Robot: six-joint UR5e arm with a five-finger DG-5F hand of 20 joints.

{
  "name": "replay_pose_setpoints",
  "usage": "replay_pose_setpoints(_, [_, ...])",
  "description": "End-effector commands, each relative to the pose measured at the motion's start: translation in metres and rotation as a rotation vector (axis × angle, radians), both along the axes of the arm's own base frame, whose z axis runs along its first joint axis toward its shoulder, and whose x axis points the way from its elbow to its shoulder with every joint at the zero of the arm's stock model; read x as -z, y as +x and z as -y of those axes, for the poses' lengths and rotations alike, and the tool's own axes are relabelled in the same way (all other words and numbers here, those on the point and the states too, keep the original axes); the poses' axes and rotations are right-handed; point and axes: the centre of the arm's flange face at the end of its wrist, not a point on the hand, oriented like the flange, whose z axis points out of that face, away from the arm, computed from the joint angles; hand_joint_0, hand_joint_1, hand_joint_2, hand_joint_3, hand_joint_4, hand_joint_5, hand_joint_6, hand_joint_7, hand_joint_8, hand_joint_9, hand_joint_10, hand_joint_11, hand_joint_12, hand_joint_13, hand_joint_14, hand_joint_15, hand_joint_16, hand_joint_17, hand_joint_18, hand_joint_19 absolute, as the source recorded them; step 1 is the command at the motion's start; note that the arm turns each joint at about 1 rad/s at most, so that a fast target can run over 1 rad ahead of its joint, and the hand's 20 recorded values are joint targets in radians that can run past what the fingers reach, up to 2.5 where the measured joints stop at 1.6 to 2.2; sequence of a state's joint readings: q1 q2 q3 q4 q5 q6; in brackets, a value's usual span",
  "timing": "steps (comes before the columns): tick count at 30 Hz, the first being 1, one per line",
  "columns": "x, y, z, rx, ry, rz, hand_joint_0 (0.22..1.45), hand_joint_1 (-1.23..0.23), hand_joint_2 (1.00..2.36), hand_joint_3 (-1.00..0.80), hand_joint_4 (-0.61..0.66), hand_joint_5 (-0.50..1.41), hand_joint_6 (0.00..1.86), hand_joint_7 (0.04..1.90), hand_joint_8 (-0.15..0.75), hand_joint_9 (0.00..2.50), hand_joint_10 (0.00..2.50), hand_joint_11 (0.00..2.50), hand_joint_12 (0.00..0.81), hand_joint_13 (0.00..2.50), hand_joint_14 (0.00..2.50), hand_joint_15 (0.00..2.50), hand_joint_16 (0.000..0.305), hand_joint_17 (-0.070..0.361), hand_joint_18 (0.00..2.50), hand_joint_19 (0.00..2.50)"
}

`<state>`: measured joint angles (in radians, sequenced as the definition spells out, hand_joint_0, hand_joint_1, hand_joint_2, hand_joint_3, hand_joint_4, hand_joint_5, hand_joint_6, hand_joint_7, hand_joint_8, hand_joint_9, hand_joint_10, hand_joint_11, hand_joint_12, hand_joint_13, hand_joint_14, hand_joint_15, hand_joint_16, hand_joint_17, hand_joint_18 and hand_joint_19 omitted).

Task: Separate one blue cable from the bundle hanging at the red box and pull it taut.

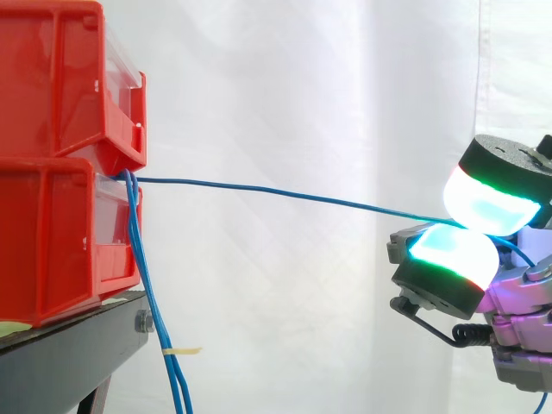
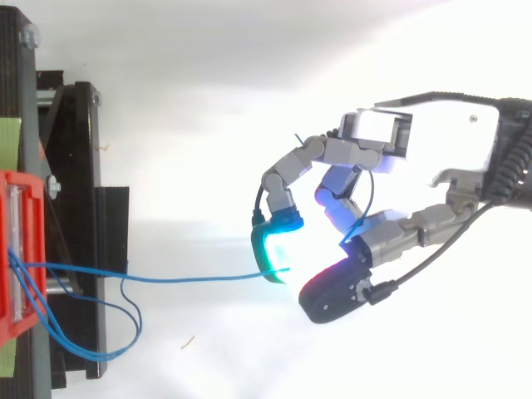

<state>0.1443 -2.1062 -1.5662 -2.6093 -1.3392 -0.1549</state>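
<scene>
So, one blue cable (image 1: 285,191) is stretched almost level across the open space. Its long axis runs left to right and dips a little toward the hand (image 2: 432,133). The left end comes out of the slot where the two stacked red bins (image 1: 52,95) meet. The exact start is tucked under the upper bin's lip, so I can't make it out. The right end is pinched between two glowing fingertips (image 1: 487,205), cyan-white with green and red edges, one pad above the strand and one below. From above, the same strand goes straight from the bin front to the cyan pad and looks tight.

The bundle (image 1: 148,276) hangs down from that same slot, in front of the black stand (image 1: 60,362), and runs off the bottom edge. From above, its strands loop loosely over the stand. A small pale tag (image 1: 183,351) is wrapped on it, and any print there is too small to read. The clear label fronts (image 1: 121,86) on the bins are too blurry to read too. In the side view the palm is cut off at the right edge.
</scene>
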Motion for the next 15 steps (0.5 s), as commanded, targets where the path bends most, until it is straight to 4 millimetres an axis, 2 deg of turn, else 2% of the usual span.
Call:
replay_pose_setpoints(1, [0.0,0.0,0.0001,0.0,0.0,0.0,0.63,-0.82,1.0,0.02,-0.09,-0.1,0.93,1.2,0.393,1.12,1.37,1.24,0.421,1.35,0.99,1.46,0.057,0.128,1.38,1.03])
replay_pose_setpoints(15, [0.0,0.0,0.0001,0.0,0.0,0.0,0.62,-0.8,1.0,0.02,-0.07,-0.1,0.93,1.19,0.398,1.09,1.51,1.22,0.415,1.34,1.03,1.47,0.058,0.131,1.4,1.04])
